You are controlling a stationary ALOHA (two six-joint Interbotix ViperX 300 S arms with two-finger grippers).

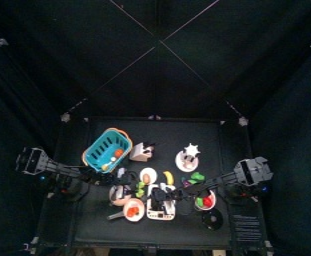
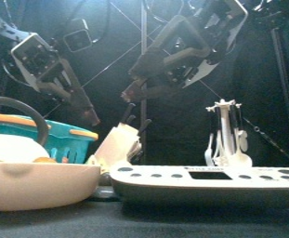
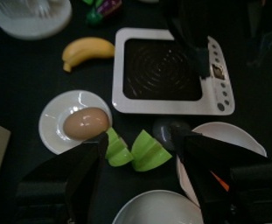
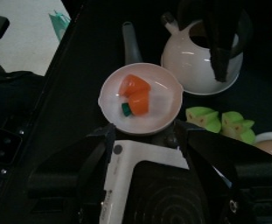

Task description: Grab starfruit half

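Note:
The starfruit half [image 1: 190,152] is a small green ridged piece lying near the middle of the table, seen in the top view and in the left wrist view. My left gripper [image 3: 141,145] hovers open over two green pieces [image 3: 139,150] of starfruit. It holds nothing. My right gripper [image 4: 148,140] stands open with nothing in it, above the edge of a white scale [image 4: 162,194], just short of a frying pan holding carrot pieces [image 4: 138,94]. Both arms reach in over the front half of the table [image 1: 84,225].
A blue basket [image 1: 107,150] stands at the back left. A white scale [image 3: 173,72], a banana [image 3: 86,51], an egg on a plate [image 3: 87,122], a white jug [image 4: 204,58] and white bowls [image 2: 35,184] crowd the front half.

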